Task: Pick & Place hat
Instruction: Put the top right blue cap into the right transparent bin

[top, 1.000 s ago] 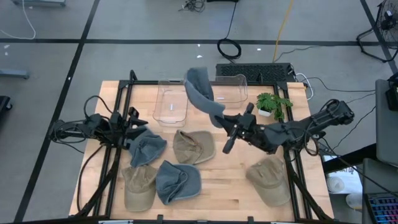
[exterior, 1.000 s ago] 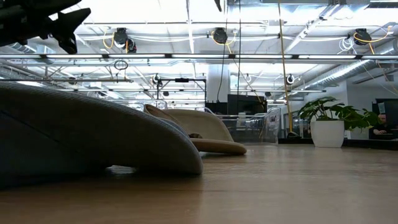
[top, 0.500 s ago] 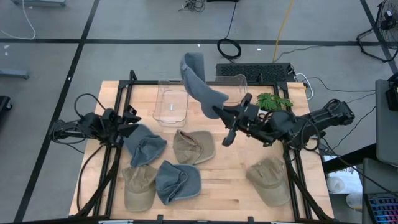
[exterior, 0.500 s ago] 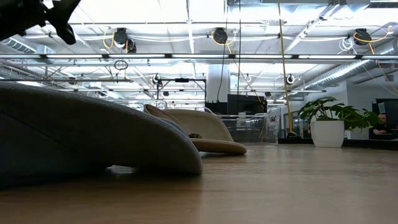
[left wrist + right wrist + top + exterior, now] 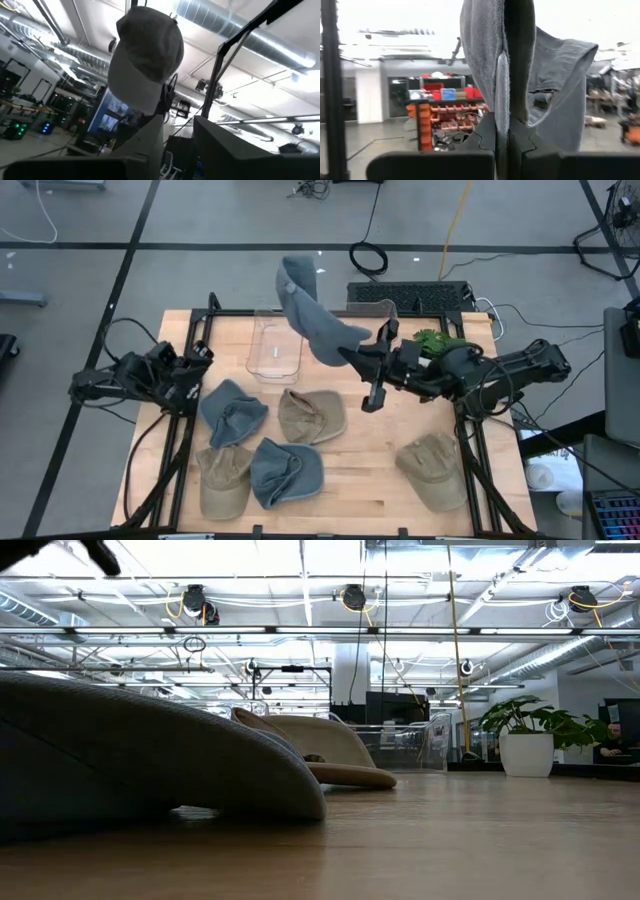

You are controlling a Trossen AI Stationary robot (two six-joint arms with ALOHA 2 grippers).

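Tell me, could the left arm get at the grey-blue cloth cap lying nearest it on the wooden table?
Probably yes. The left gripper sits at the table's left edge holding nothing, just beside the grey-blue cloth cap, and nothing lies between them. The right gripper is busy holding another grey cap aloft.

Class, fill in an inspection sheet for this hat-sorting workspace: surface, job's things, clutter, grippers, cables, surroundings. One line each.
Surface: light wooden table top inside a black frame.
Job's things: grey cloth cap held aloft above the table's far side; on the table lie grey bucket hat, grey cap, and three tan caps; two clear plastic bins at the far edge.
Clutter: small potted green plant.
Grippers: right gripper shut on the grey cloth cap; left gripper at the table's left edge, holding nothing.
Cables: black leads loop around the left arm; coil and yellow line on the floor.
Surroundings: grey floor, keyboard.
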